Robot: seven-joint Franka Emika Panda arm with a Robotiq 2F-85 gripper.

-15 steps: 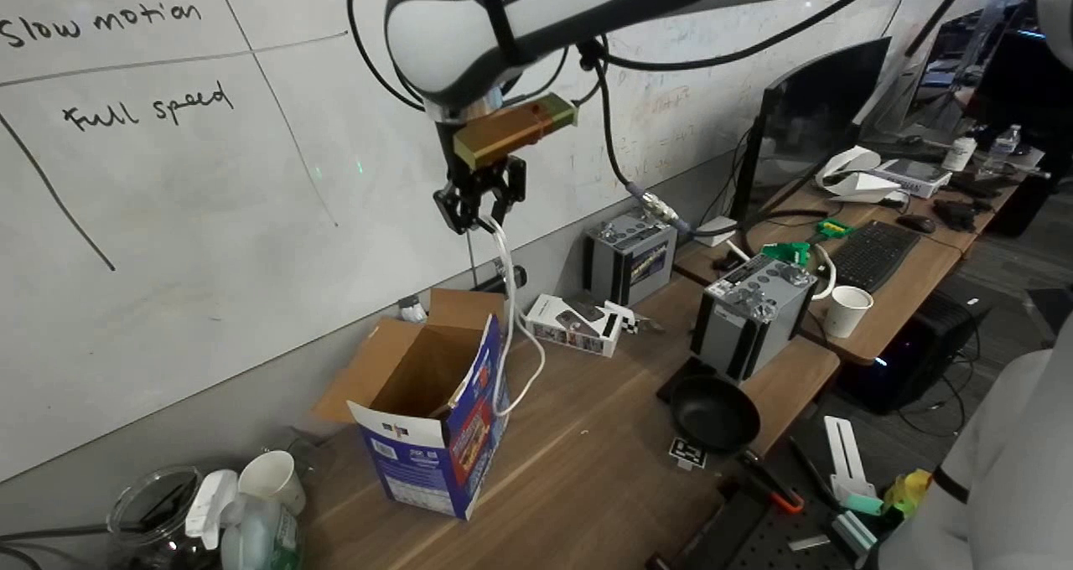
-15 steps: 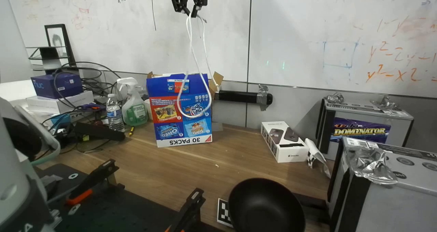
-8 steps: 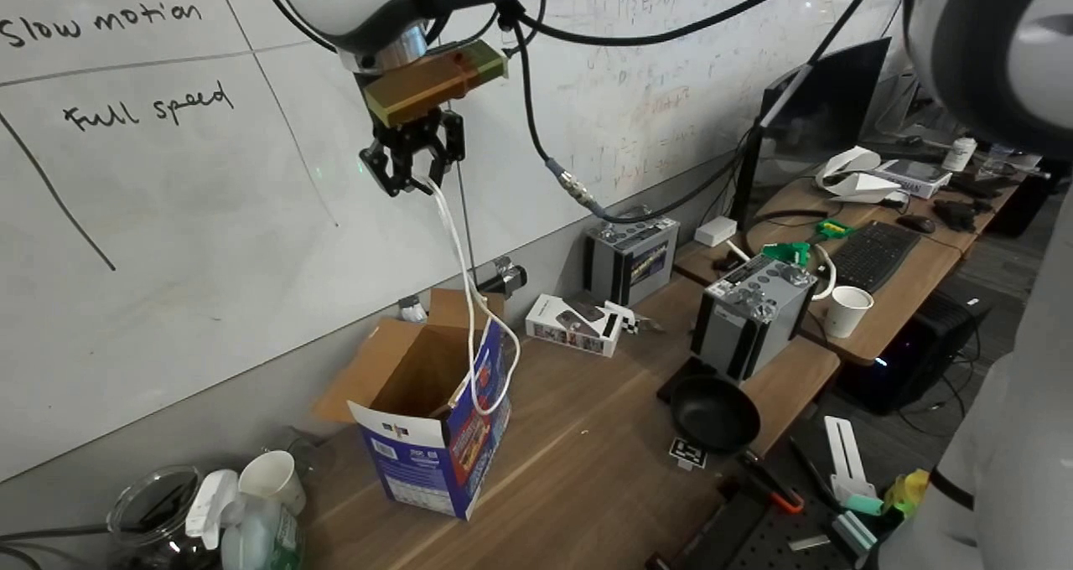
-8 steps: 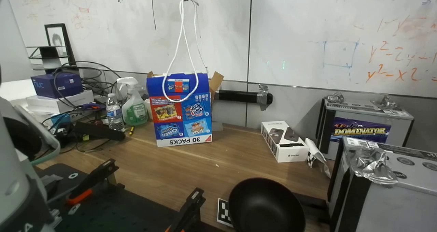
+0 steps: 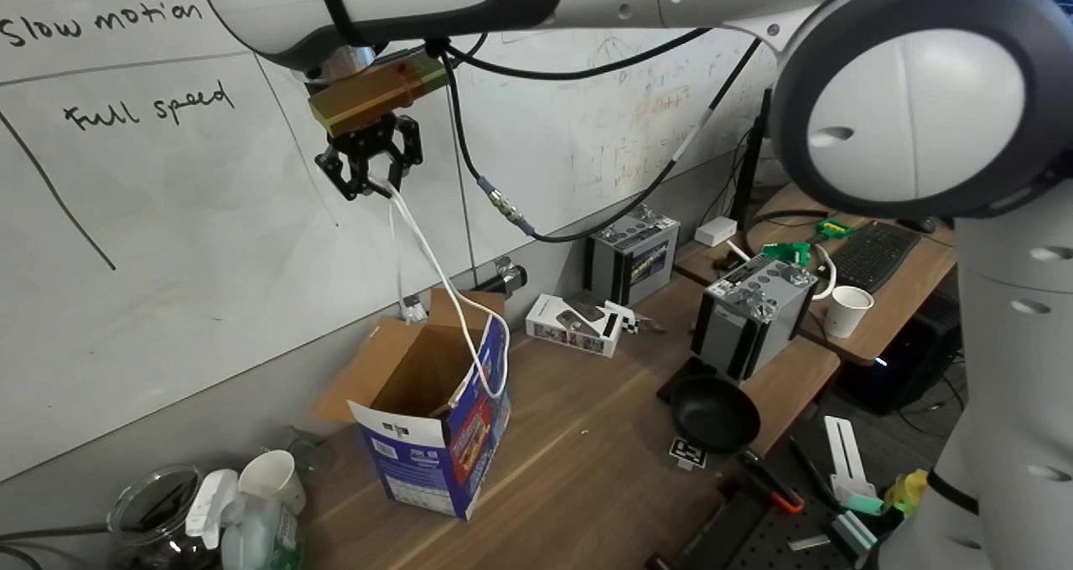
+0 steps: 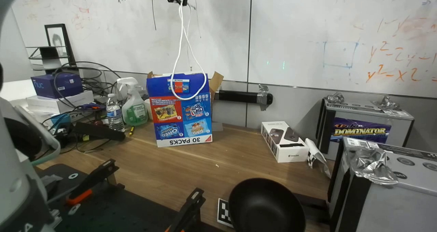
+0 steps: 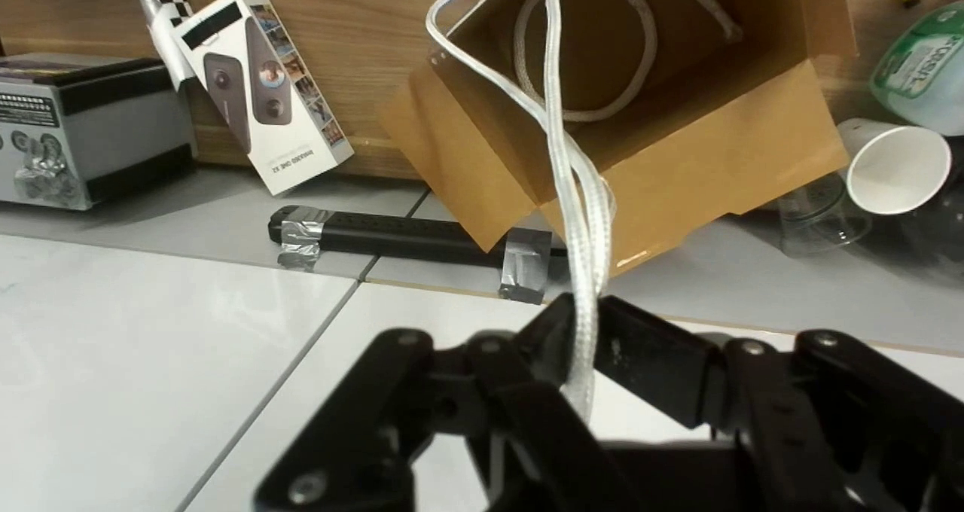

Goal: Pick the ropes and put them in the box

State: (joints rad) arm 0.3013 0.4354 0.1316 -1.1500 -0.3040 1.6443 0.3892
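The gripper is pinching a white rope up high, but its loop is dangling outside the box, whose printed wall is standing between it and the opening; more rope is lying curled inside. A spray bottle and paper cup are crowding one side, a black bar is poking out behind, and a white carton and black pan are sitting further off.

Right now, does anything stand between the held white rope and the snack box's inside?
Yes: the blue printed panel of the snack box. In both exterior views, the white rope loops down in front of it and probably must clear its top edge. Nothing else visible intervenes.
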